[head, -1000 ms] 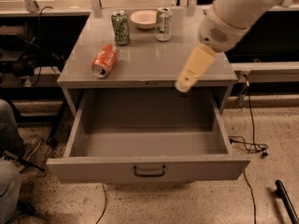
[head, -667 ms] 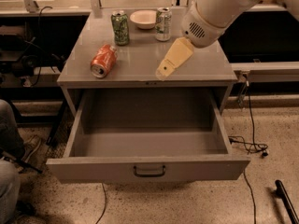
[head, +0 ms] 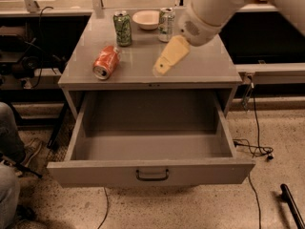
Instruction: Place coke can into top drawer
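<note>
On top of the flat grey metal cabinet [head: 205, 66], the red-orange coke can with silver ends [head: 106, 62] lies on its side near the front left edge, one silver end turned towards the front. Behind it stands an upright green soda can [head: 123, 28], and further right a small, round, pale bowl [head: 147, 19] sits just beside an upright white-and-green can [head: 166, 25]; what the bowl holds I cannot tell.

The tan, wedge-shaped gripper [head: 162, 69] on its bulky white arm [head: 209, 8] hangs over the middle of the cabinet top, slanting down and left, to the right of the coke can and apart from it. Bare surface lies between the two. Whether the claw is spread or closed up I cannot tell.

Below, the wide grey metal top drawer [head: 95, 171] is pulled well out, its smooth bare floor showing and a dark bar handle [head: 152, 175] centred on its front.

Black cables [head: 257, 147] trail over the speckled floor at the right, and a person's grey-clad leg [head: 7, 137] shows at the left edge.
</note>
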Available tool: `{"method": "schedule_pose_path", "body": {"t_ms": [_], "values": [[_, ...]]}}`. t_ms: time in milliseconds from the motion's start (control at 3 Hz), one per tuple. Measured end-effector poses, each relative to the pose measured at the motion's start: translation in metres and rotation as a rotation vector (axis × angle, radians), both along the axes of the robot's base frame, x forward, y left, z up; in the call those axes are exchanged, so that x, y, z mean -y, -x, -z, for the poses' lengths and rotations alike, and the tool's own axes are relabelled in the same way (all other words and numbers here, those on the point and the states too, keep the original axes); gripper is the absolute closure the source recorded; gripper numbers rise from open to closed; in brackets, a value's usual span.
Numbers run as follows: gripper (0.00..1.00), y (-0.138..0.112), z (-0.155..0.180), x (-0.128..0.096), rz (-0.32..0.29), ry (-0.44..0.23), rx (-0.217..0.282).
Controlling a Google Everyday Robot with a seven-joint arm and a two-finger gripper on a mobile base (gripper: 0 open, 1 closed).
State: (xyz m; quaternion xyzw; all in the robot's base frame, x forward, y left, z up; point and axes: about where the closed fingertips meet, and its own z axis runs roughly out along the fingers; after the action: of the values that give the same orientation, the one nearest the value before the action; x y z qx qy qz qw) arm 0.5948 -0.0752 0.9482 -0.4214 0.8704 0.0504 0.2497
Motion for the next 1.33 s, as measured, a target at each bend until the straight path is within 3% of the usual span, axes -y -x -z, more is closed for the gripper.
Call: {"method": "schedule_pose_path", "body": {"t_ms": [333, 667, 1000, 1333], "values": [[0.0, -0.047, 0.013, -0.038, 0.094, 0.051, -0.02], [0.0, -0.085, 0.04, -0.066, 0.216, 0.063, -0.077], [0.0, -0.113, 0.058, -0.085, 0.272, -0.014, -0.126], [0.0, -0.119, 0.061, -0.09, 0.274, -0.038, -0.14]]}}
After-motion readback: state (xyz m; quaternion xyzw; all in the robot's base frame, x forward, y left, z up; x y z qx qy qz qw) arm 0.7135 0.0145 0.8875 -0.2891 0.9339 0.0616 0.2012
